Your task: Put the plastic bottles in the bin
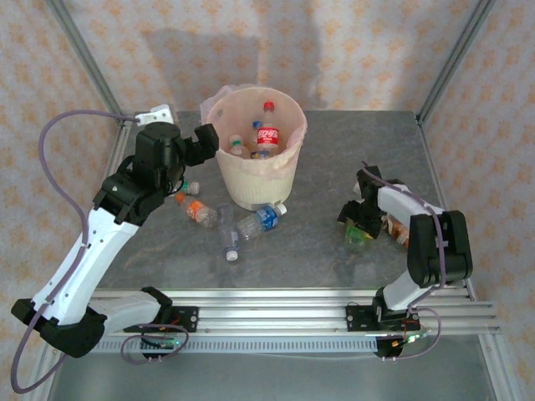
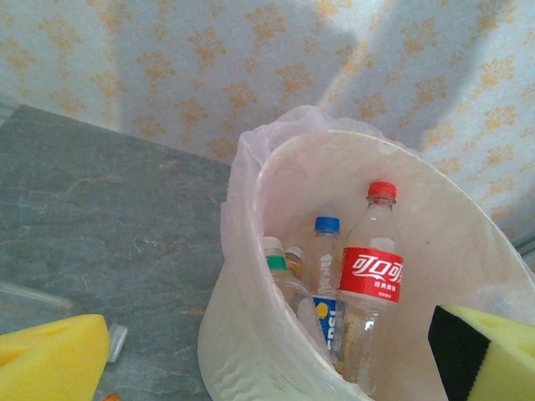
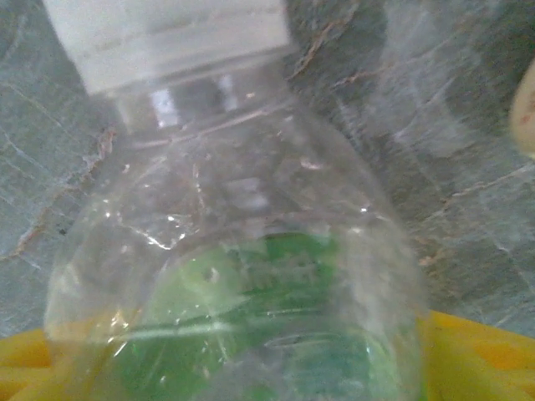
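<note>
Found right jaws closing round green-labelled bottle (image 3: 242,267), likely light, slick, crushable, stiffer near neck; left jaws spread, empty.

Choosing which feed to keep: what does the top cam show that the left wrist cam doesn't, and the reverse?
Top camera adds: both arms, an orange-labelled bottle and a blue-labelled bottle lying on the table by the bin's base, and the right gripper low at a green-labelled bottle.
Left wrist adds: the left gripper open, yellow pads wide apart.
Both: the bin, with a red-labelled bottle and a blue-capped bottle standing inside.
</note>
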`<act>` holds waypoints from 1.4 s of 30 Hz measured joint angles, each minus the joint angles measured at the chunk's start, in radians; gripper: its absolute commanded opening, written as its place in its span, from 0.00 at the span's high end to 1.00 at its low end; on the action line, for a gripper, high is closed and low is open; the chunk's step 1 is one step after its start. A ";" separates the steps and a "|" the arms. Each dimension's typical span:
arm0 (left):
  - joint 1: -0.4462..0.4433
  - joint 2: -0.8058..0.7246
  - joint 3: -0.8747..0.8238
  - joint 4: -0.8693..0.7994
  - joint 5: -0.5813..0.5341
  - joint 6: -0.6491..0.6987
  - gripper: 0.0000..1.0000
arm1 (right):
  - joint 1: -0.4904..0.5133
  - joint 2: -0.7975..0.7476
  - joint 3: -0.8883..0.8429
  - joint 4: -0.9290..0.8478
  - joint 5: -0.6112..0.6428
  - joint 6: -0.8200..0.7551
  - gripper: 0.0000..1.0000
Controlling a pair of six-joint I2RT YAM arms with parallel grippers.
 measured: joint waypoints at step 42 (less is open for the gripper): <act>0.001 -0.096 -0.157 -0.004 -0.141 -0.076 0.00 | 0.274 -0.209 0.840 -0.254 0.034 0.028 0.67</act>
